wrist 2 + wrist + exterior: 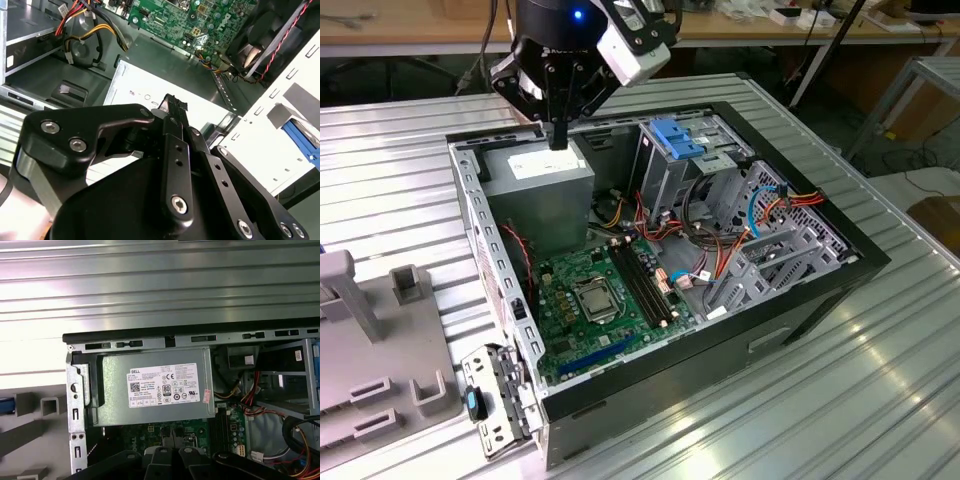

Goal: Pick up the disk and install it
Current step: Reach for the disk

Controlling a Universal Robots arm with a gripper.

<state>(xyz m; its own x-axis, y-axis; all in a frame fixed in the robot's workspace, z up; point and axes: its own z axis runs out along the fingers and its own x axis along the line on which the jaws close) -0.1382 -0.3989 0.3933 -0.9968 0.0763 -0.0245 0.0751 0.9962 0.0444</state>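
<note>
Jaws are pressed together with nothing between them on your black gripper (558, 140), which hangs over the grey metal power-supply box (538, 190) with its white sticker, inside the open black computer case (670, 375). Beside that box lies the green motherboard (560, 290). A blue plastic piece (675, 135) tops the grey drive cage (665, 175). Where the disk is, you cannot tell.

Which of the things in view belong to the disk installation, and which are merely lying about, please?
Job: black gripper, jaws shut and empty, over the case; open black computer case; silver drive cage with blue latch, likely; blue strip beside the grey plastic fixture, possibly the disk's rail.

Just there: grey metal power-supply box; green motherboard; perforated metal bracket by the case corner.
</note>
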